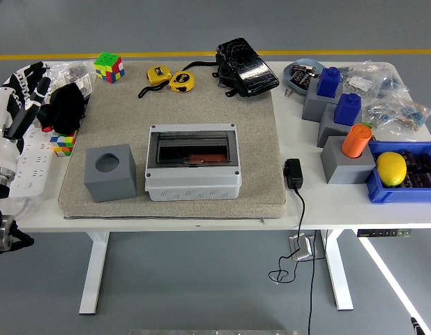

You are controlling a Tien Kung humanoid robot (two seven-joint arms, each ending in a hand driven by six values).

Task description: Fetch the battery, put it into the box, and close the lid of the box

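- Head view: the left hand (24,87) hangs over the table's left edge, white-and-black fingers (40,84) loosely spread and pointing away from the robot, holding nothing.
- Directly beneath and just nearer than the hand lies a white power strip (31,164) on the white table (341,199).
- Just to the hand's right sits a black crumpled cloth (64,106), with a small colour cube (63,142) below it; a second colour cube (109,67) stands farther off, beyond the cloth.
- Well to the right of the hand, on a beige mat (118,132), stands the grey box (193,162); its dark see-through lid (192,149) lies down flat over the opening, and something reddish shows behind it, though what it is cannot be told.
- Between the hand and the box stands a grey cube (110,172) with a round hole in its top.
- No battery can be picked out for certain; dark items fill a blue tray (383,190) at the far right, beside a yellow ball (391,168).
- The right hand does not appear in this view.
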